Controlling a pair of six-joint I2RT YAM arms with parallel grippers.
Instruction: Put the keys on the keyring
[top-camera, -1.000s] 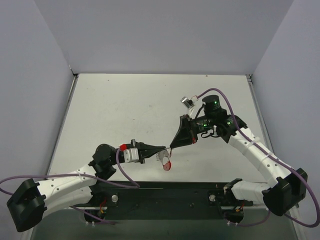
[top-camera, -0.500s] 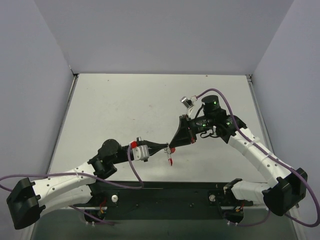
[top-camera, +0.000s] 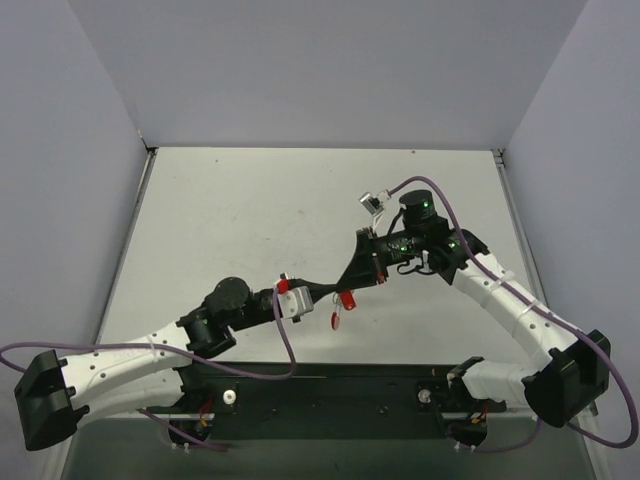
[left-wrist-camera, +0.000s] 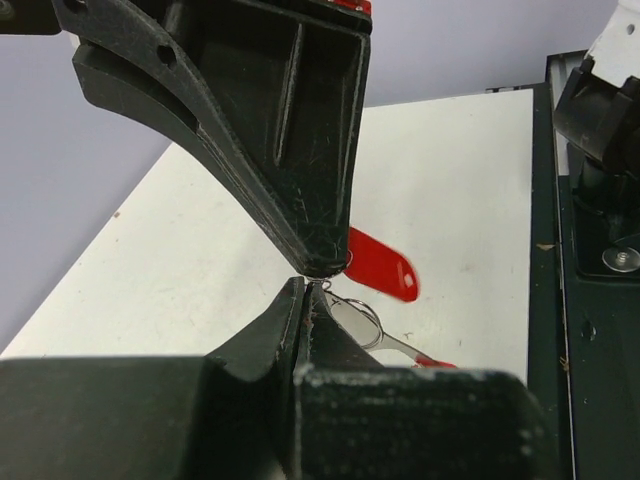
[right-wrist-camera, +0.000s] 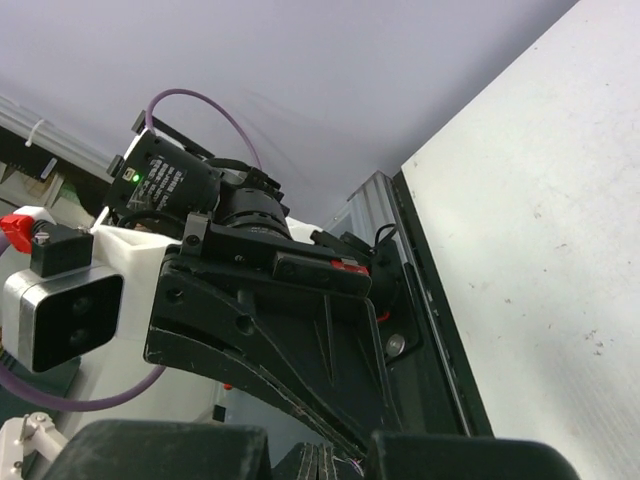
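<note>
The white table (top-camera: 250, 210) lies bare on the far side of both pincers. Wide room runs out to the left wall, the back wall and the right wall. On the near side, the black base rail (top-camera: 330, 385) sits close below the point where the tips meet. Against the picture from a second ago, the left arm has stretched rightward, carrying its wrist closer to the meeting point. The keyring (top-camera: 335, 320) then hung as a broad hoop under the tips and now shows narrow and nearly edge-on. The right arm's tip sits almost where it was, and a red piece now shows beneath it. The left pincer (top-camera: 330, 293) has its fingers pressed together. In its own wrist view the thin silver wire of the keyring starts right at those tips and runs off toward the rail to a red end, so it appears pinched there. The right pincer (top-camera: 347, 287) comes down from the far right, nearly closed, its tip almost touching the left one. The key (left-wrist-camera: 382, 267) juts out just behind that tip, red head showing and its shaft hidden in the grip.
</note>
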